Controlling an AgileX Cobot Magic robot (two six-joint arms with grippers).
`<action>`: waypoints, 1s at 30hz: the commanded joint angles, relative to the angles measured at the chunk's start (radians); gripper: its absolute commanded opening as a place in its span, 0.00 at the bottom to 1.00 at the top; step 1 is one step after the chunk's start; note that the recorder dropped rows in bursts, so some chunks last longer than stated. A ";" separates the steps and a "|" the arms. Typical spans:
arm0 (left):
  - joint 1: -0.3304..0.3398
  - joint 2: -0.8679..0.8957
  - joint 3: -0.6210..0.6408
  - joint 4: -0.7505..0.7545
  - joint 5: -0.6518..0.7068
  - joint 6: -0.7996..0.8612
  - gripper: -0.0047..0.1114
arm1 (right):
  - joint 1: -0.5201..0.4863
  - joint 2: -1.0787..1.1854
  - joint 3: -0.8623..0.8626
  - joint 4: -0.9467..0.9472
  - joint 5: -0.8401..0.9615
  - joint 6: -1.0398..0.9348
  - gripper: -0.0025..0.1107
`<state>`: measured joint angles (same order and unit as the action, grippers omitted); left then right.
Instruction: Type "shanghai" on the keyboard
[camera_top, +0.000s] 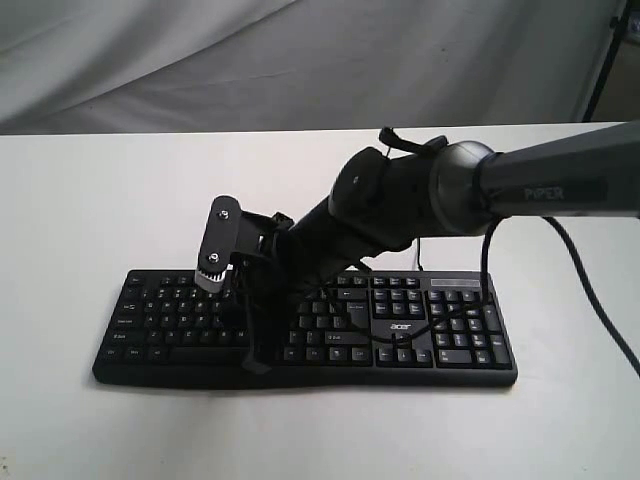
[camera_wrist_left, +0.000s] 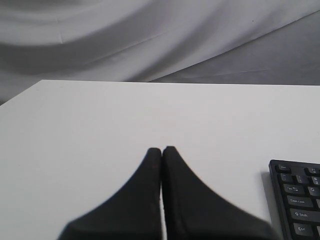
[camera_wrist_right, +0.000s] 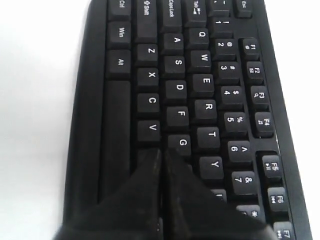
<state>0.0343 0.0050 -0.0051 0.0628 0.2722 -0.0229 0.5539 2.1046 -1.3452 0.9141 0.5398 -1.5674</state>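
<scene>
the keyboard (camera_top: 400, 335) lies flat on the white surface (camera_top: 100, 200), in the lower middle of the exterior view. your right end effector (camera_wrist_right: 161, 152) reaches across to its left-centre, fingers pressed together into one blunt point. in the right wrist view that point sits just beside the g key (camera_wrist_right: 182, 143) and the v key (camera_wrist_right: 152, 127) and hides the keys next along. whether it touches a keycap cannot be told. your left end effector (camera_wrist_left: 161, 150) is likewise pressed together, over bare surface, with the keyboard's corner at the lower right of its frame.

judgement: a letter in the g–h region is in hand. work with the tips closed, centre them over one keycap only, descend straight, press briefly and lift clear. the point looks wide enough to catch a neighbouring key.
</scene>
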 joint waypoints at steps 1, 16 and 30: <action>-0.004 -0.005 0.005 -0.001 -0.006 -0.001 0.05 | -0.003 -0.004 0.006 0.022 -0.001 0.004 0.02; -0.004 -0.005 0.005 -0.001 -0.006 -0.001 0.05 | 0.037 0.041 -0.146 -0.060 0.026 0.144 0.02; -0.004 -0.005 0.005 -0.001 -0.006 -0.001 0.05 | 0.033 0.099 -0.227 -0.172 0.075 0.250 0.02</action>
<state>0.0343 0.0050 -0.0051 0.0628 0.2722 -0.0229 0.5877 2.2086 -1.5663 0.7519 0.6042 -1.3301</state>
